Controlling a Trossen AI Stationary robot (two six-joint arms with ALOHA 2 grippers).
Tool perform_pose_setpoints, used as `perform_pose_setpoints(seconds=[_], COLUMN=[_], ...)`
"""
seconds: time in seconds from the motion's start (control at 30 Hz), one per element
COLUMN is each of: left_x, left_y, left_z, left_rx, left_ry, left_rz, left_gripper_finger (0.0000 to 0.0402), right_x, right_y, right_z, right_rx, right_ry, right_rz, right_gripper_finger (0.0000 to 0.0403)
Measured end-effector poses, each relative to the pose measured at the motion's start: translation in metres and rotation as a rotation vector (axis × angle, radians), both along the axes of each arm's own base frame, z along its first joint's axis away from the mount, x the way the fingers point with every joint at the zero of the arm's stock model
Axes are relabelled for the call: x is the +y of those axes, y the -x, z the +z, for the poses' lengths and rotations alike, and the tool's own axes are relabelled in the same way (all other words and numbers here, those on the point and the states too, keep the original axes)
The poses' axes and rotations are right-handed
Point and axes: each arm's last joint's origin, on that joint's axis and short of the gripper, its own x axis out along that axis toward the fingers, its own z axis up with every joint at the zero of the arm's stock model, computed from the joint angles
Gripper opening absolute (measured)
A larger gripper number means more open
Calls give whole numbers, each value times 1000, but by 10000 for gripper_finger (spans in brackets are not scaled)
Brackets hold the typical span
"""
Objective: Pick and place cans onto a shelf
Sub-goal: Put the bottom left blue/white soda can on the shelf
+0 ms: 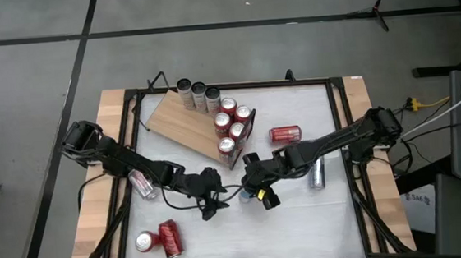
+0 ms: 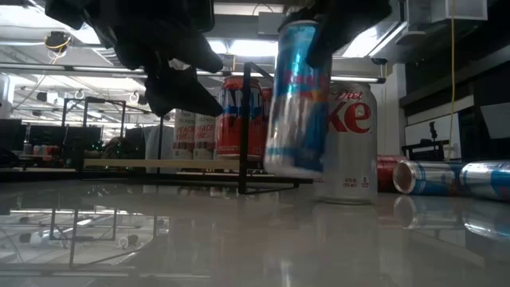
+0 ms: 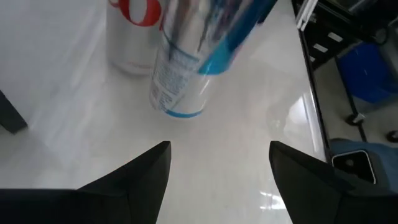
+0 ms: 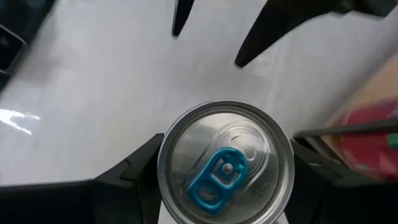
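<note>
My right gripper (image 4: 224, 171) is shut on a slim blue-and-silver can (image 2: 296, 100), held above the table near the shelf's black-frame end. My left gripper (image 3: 217, 165) is open and empty, a short way to the can's left, its fingers pointing at the can's lower end (image 3: 180, 102). The shelf (image 1: 184, 120), a light wooden board, carries three silver cans (image 1: 199, 92) and several red cans (image 1: 232, 125), all upright. A silver can with red lettering (image 2: 351, 143) stands upright on the table behind the held can. My right gripper pinches the slim can between its two fingers, which sit on opposite sides of its upper wall, just under the top rim (image 4: 163, 168). The fingers (image 4: 134, 174) come from above, pointing down along the can. The can hangs below them, slightly tilted, its bottom (image 2: 291, 169) clear of the table.
A red can (image 1: 284, 134) and a silver can (image 1: 317, 172) lie on their sides right of the shelf. A can (image 1: 142, 184) lies under the left arm. Two red cans (image 1: 161, 239) are near the front left. Black frame rails (image 1: 342, 137) border the white tabletop.
</note>
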Motion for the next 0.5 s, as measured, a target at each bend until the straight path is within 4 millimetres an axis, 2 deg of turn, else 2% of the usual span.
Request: perform_pose_setpoints(seconds=[0.5], left_x=[3], left_y=[-1], left_z=[1], left_rx=[-21], left_ry=[-56], left_rz=[81], left_gripper_finger=[266], right_x=[4], right_y=[-10], right_z=[-20], right_rx=[21], right_ry=[43], right_rz=[-13], right_gripper_finger=[230])
